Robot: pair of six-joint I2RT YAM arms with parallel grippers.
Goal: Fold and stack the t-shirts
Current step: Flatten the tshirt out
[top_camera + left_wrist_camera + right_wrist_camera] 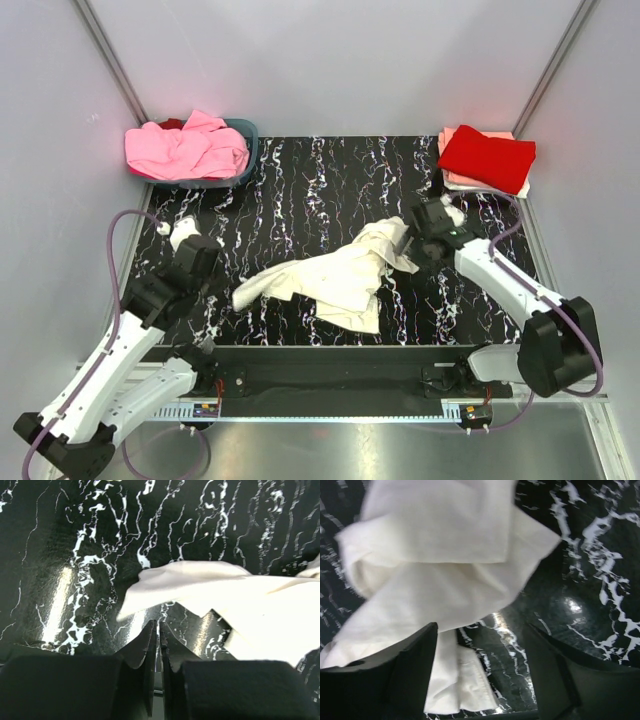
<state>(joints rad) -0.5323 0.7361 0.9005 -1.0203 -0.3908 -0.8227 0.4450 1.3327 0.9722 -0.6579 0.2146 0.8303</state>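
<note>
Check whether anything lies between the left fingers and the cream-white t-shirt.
Nothing visible does. The left fingers, nearly together and empty, point toward the near corner of the cream-white t-shirt. Only a strip of bare black marbled table lies between them.

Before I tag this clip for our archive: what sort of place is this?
Probably a lab robot cell, not a home: white panels on metal posts enclose a black marbled table, with a left arm and right arm bolted at its near edge.
</note>
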